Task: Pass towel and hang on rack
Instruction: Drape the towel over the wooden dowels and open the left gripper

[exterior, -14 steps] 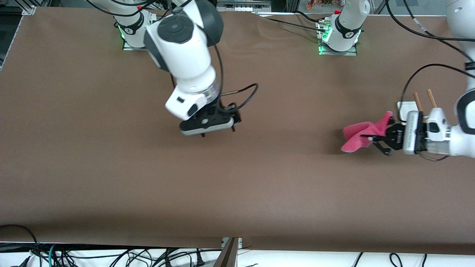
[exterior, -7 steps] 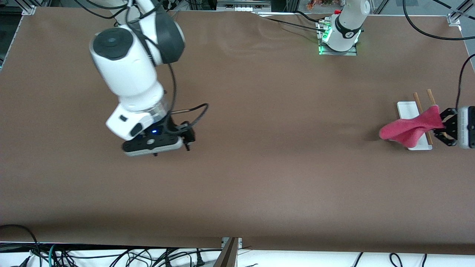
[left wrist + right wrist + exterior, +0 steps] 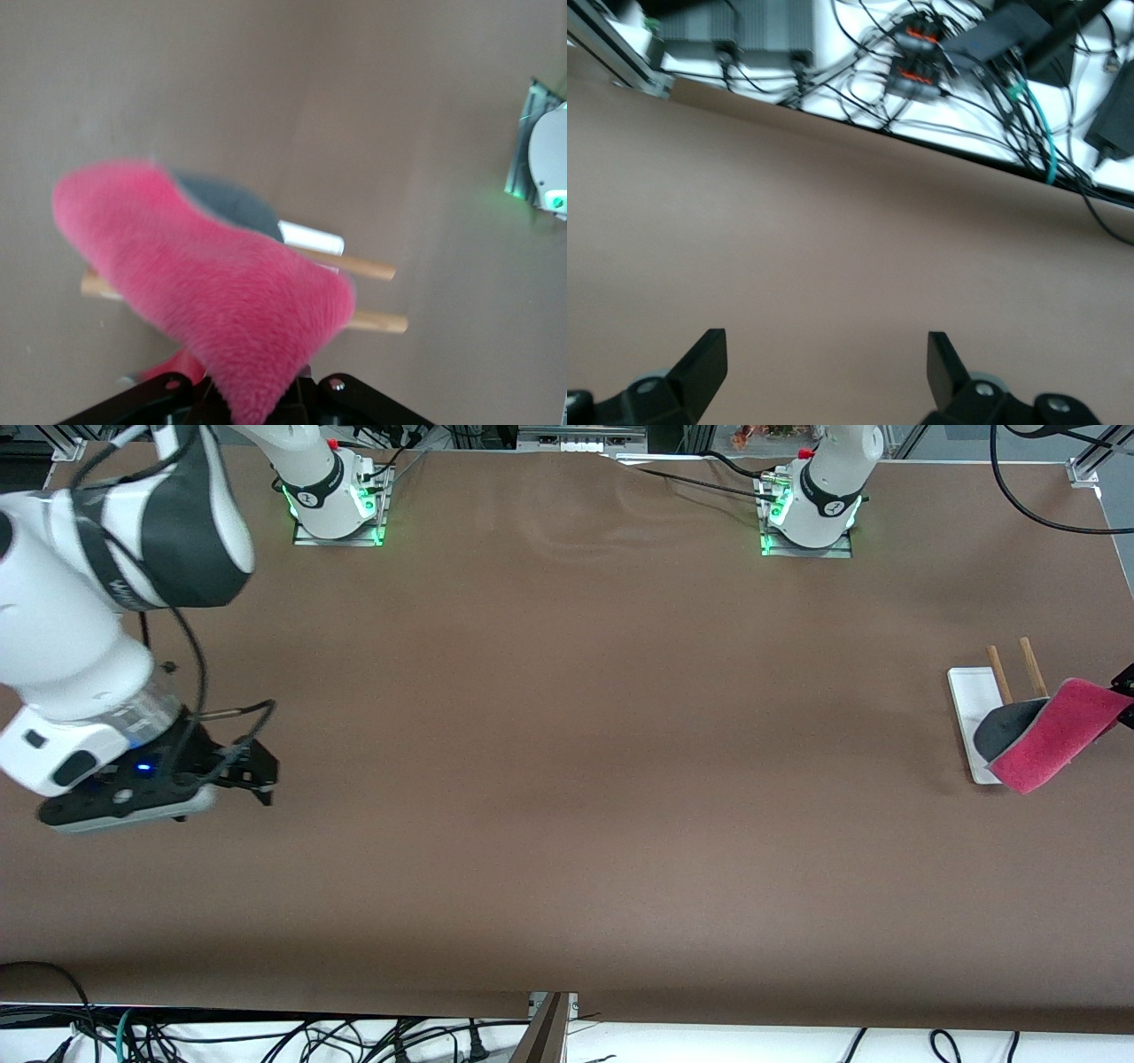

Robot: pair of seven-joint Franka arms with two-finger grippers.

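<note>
- The left gripper (image 3: 257, 403) has its black fingers pinched tight on one edge of the soft pink-red cloth towel (image 3: 1056, 732); in the front view only a sliver of the gripper shows at the frame's border, at the left arm's end of the table.
- The towel spreads out from that grip in the air, its fuzzy pink face up and a grey underside curling into sight at the free end.
- It hangs over the small rack (image 3: 972, 701), whose flat white rectangular base lies on the table and whose two thin parallel brown wooden rods (image 3: 1026, 662) stick out from under the cloth.
- In the left wrist view the towel (image 3: 208, 282) covers the middle of both rods (image 3: 363, 266); whether the cloth touches them cannot be told.
- The right gripper (image 3: 824, 367) has its two black fingers (image 3: 704, 359) spread wide with nothing between them.
- It hovers high over the bare brown table (image 3: 567, 779) at the right arm's end, well apart from the towel and rack.
- Tangled cables (image 3: 957, 80) lie off the table edge in the right wrist view.
</note>
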